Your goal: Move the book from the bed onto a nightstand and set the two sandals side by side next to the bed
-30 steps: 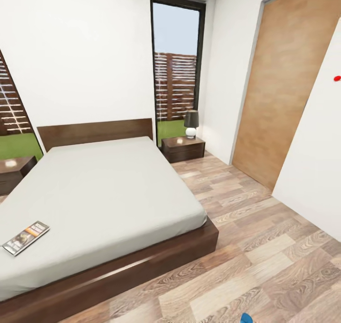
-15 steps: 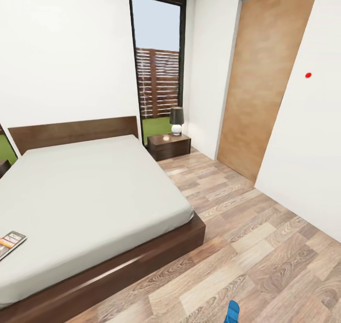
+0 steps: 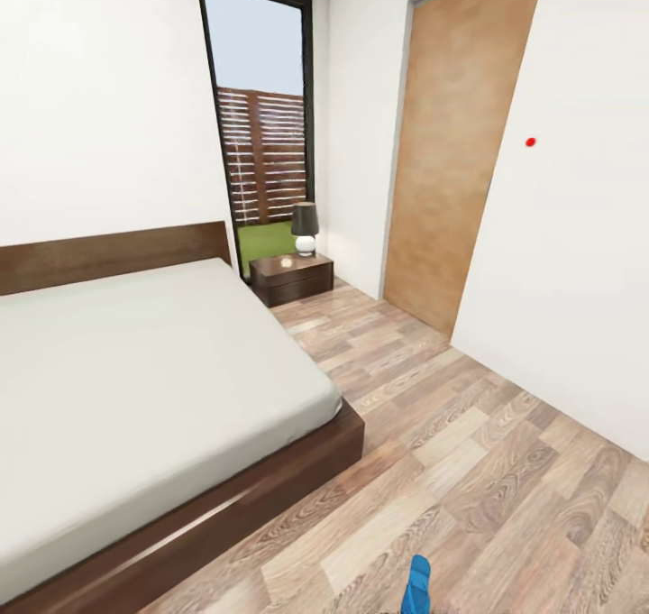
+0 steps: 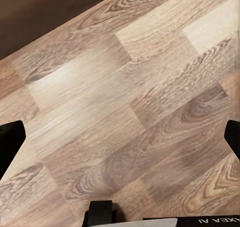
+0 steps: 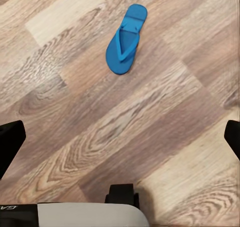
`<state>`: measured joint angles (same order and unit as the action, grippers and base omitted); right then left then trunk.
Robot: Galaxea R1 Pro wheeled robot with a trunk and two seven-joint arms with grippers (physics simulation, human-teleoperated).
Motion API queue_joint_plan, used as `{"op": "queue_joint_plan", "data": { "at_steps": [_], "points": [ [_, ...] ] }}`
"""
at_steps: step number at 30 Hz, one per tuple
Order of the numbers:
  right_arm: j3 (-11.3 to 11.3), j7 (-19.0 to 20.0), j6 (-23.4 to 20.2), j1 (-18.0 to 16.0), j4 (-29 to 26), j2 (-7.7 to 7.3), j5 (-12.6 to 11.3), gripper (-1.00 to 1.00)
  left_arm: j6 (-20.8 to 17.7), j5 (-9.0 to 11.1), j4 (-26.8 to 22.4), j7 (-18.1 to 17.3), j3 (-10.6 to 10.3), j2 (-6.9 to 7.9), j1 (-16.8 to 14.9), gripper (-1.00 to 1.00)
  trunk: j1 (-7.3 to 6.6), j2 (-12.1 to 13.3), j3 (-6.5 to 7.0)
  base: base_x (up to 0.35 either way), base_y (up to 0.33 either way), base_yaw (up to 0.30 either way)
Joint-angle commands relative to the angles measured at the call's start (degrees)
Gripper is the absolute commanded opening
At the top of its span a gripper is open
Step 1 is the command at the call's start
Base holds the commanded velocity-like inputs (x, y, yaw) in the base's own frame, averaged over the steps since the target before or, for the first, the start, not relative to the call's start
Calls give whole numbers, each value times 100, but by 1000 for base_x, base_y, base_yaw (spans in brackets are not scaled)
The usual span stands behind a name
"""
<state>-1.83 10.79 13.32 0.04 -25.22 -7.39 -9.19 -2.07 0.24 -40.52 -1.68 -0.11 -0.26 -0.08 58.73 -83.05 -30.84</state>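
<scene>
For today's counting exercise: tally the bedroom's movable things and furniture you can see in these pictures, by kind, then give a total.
Bed: 1
Nightstand: 1
Lamp: 1
Blue sandal: 1
Total: 4

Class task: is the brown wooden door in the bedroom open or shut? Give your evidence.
Shut. The door sits flush inside its grey frame, with no gap showing a room beyond.

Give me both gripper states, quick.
Left gripper: open, empty, over bare floor.
Right gripper: open, empty, above the floor near a blue sandal.
</scene>
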Motion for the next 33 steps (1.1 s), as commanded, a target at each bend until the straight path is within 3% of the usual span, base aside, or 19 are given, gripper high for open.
{"op": "queue_joint_plan", "data": {
  "at_steps": [1,33],
  "points": [
    [-19,55,4,1,-3,1,-62,100,-22,3,-8,-17,3,-1,-1,100,0,-3,-6,0,0,-278],
    [-19,55,4,2,-1,15,-57,100,-22,3,-8,-17,2,-1,-1,100,0,-3,-8,0,0,-297]
  ]
}}
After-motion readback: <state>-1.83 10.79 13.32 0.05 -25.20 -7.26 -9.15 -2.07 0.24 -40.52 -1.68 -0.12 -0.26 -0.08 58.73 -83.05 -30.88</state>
